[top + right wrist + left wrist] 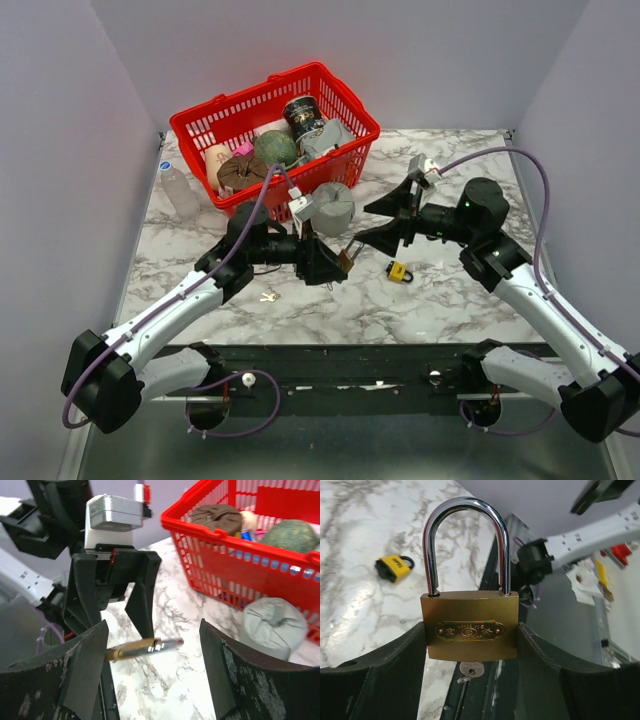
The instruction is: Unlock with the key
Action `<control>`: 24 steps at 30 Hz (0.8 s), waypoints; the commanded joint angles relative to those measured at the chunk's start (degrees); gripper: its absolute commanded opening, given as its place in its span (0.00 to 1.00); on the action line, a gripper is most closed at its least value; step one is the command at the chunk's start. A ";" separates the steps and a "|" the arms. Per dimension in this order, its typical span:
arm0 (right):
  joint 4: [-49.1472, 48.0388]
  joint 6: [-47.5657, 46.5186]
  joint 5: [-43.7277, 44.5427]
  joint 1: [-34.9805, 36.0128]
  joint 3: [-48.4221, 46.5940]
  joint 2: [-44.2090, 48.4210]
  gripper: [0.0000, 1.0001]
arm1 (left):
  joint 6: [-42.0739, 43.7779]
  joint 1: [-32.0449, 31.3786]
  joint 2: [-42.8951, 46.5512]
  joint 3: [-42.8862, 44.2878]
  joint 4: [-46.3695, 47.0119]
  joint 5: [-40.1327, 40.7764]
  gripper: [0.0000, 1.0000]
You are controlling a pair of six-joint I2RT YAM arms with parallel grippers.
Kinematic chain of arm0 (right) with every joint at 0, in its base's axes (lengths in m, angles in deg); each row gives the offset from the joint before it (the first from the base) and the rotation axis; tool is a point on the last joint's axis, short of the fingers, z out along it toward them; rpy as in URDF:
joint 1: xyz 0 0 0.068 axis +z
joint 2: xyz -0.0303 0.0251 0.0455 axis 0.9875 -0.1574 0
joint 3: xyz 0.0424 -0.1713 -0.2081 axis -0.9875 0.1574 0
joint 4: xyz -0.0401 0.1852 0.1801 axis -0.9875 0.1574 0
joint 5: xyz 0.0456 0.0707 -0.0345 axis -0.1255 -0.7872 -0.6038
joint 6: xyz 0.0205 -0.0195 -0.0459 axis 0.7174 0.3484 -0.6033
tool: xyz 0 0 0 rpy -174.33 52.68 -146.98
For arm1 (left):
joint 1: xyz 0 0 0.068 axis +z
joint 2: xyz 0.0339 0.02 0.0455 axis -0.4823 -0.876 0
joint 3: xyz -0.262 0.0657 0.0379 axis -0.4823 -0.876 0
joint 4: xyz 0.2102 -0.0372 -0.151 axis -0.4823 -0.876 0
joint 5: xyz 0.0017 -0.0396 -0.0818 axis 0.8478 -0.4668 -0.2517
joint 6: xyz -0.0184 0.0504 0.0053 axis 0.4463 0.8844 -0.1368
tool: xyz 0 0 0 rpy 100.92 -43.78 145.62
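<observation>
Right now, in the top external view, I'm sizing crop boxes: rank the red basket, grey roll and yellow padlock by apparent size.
1. red basket
2. grey roll
3. yellow padlock
The gaps are clear, with no near ties.

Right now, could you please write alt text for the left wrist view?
A brass padlock, its chrome shackle closed, fills the centre, clamped upright between the black fingers of the left gripper. A small silver key shows just beneath its body, and a small yellow padlock lies on the marble table behind to the left.
</observation>
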 commanded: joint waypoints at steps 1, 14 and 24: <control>1.86 -5.28 -3.82 4.74 -4.18 -3.47 0.82 | 1.62 0.50 0.23 1.12 6.48 -12.70 0.00; 12.76 -8.36 -5.67 6.42 -3.84 -4.89 0.81 | 1.18 1.20 0.85 0.59 7.36 -13.76 0.00; 13.72 -8.36 -5.58 6.42 -0.32 -3.83 0.81 | -0.22 1.47 1.73 -0.11 9.46 -15.07 0.00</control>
